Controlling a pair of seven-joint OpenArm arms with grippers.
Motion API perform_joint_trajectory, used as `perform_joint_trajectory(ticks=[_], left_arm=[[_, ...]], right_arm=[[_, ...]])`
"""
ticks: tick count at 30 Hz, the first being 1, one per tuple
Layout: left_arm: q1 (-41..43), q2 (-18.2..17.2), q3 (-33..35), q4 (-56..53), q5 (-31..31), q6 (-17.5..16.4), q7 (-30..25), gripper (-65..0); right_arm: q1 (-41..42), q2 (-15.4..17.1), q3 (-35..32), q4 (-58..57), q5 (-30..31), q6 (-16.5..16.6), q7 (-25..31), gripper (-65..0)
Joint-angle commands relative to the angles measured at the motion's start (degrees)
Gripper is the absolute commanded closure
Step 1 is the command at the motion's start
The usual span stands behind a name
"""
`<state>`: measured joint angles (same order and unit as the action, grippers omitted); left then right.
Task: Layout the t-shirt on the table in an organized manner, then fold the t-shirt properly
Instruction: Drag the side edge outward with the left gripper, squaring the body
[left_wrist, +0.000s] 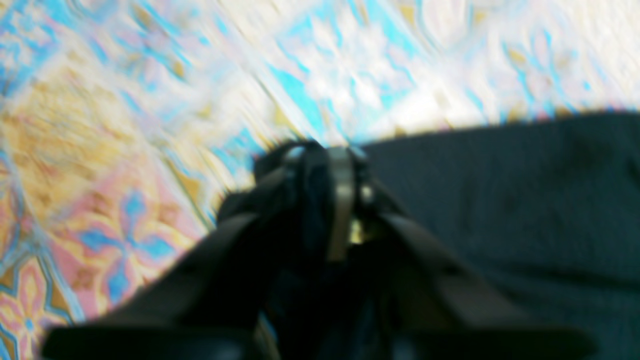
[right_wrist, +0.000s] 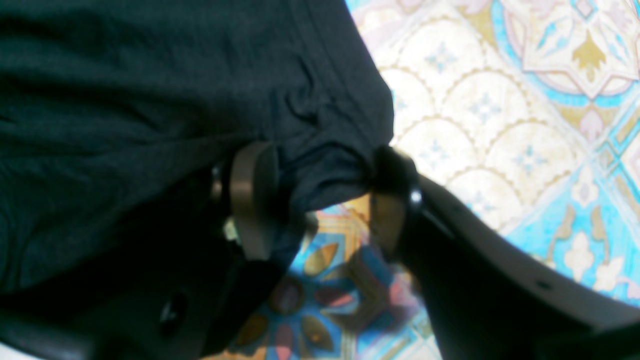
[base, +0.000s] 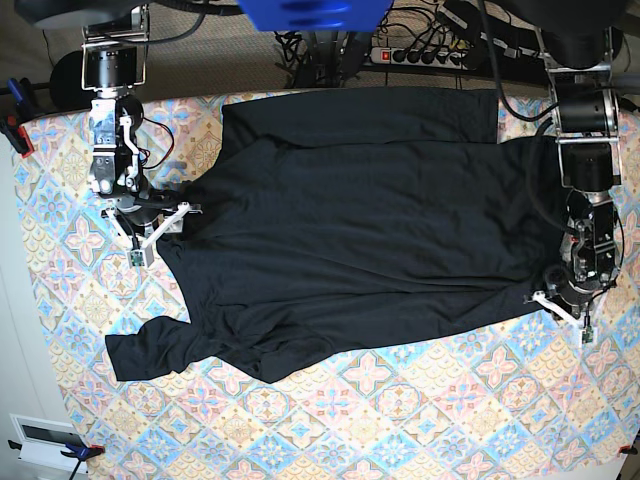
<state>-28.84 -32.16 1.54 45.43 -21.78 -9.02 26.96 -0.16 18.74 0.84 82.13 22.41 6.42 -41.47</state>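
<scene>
The black t-shirt (base: 350, 220) lies spread across the patterned table (base: 400, 420), with one sleeve trailing toward the front left. In the base view my left gripper (base: 548, 290) sits at the shirt's right edge. The blurred left wrist view shows this gripper (left_wrist: 327, 155) shut, with dark cloth of the t-shirt (left_wrist: 500, 200) pinched at its tips over the table (left_wrist: 125, 150). My right gripper (base: 165, 222) is at the shirt's left edge. In the right wrist view it (right_wrist: 322, 155) stands open, its fingers astride a bunched corner of the t-shirt (right_wrist: 150, 100) above the table (right_wrist: 500, 125).
Behind the table's far edge run a power strip (base: 430, 55) and cables. A blue object (base: 315, 12) hangs at the top centre. The cloth lies free at the front left corner (base: 75, 452).
</scene>
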Motion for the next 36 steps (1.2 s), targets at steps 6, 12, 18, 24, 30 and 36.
perform_joint_trajectory(ticks=[6, 12, 18, 24, 30, 36], left_arm=[[-3.12, -1.55, -0.27, -0.9, -0.33, 0.27, -1.42, -1.7], [-0.83, -1.38, -0.35, -0.9, -0.59, 0.27, -1.33, -13.1], [1.1, -1.11, -0.35, -0.81, -0.68, -0.08, 0.16, -27.8], [2.6, 0.65, -0.18, -0.81, -0.51, -0.17, 0.07, -23.7], [2.07, 1.17, -0.53, -0.99, -0.68, 0.18, -0.02, -1.2], [-1.18, 0.91, -9.58, -0.9, -0.15, 0.27, -0.1, -0.2]], right_arm=[[0.21, 0.2, -0.09, 0.47, 0.75, 0.75, -1.3, -29.1], [0.21, 0.2, -0.09, 0.47, 0.75, 0.75, -1.3, -29.1], [0.21, 0.2, -0.09, 0.47, 0.75, 0.75, -1.3, -29.1], [0.21, 0.2, -0.09, 0.47, 0.75, 0.75, -1.3, -29.1], [0.21, 0.2, -0.09, 0.47, 0.75, 0.75, -1.3, -29.1], [0.21, 0.2, -0.09, 0.47, 0.75, 0.75, -1.3, -29.1]])
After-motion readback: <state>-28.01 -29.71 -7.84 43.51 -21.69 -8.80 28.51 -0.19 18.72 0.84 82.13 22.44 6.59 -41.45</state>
